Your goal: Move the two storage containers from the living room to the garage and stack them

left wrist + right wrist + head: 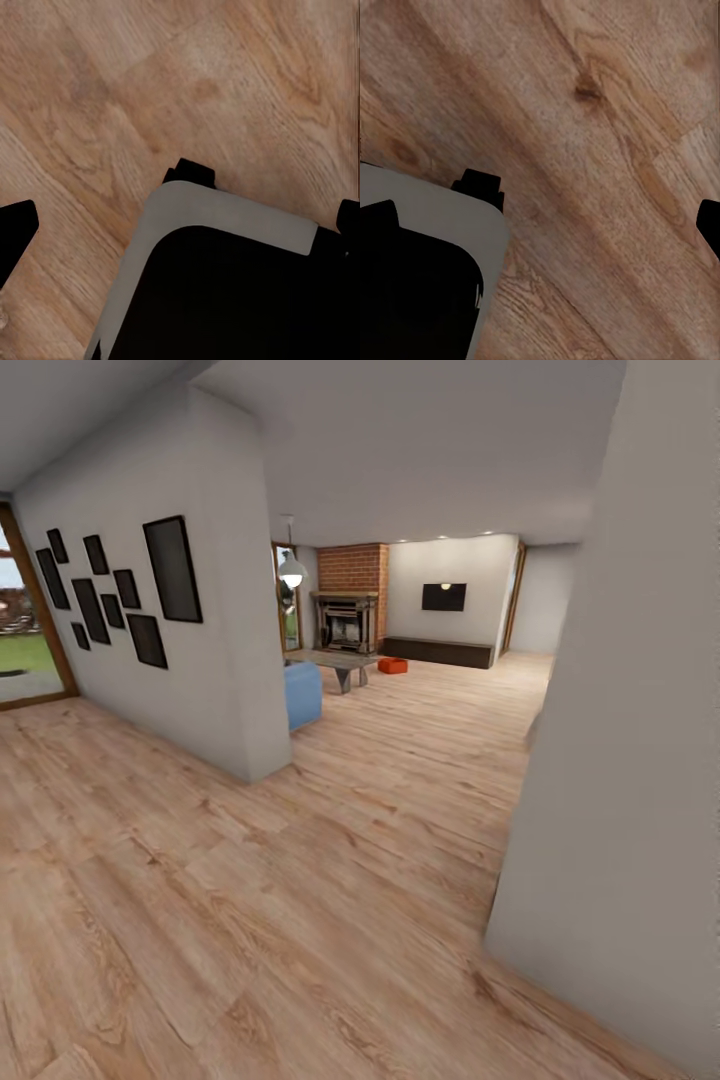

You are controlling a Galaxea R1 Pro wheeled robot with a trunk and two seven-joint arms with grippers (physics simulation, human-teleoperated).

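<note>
Far ahead in the head view lies the living room, with a brick fireplace (347,607) and a black TV (443,597). One orange-red storage container (392,665) sits on its wood floor in front of a long low dark bench (437,651). The garage is out of view. My left gripper (180,225) hangs open over the plank floor, its dark fingertips (15,229) at the edges of the left wrist view. The right gripper (544,221) is likewise open with nothing between its fingers. Both are far from the container.
A white wall with black picture frames (170,570) ends in a corner at the left. A white wall (620,760) stands close at the right. A blue seat (303,693) and a low table (335,662) stand just past the end of the left wall. My grey-and-black base (217,292) shows below the grippers.
</note>
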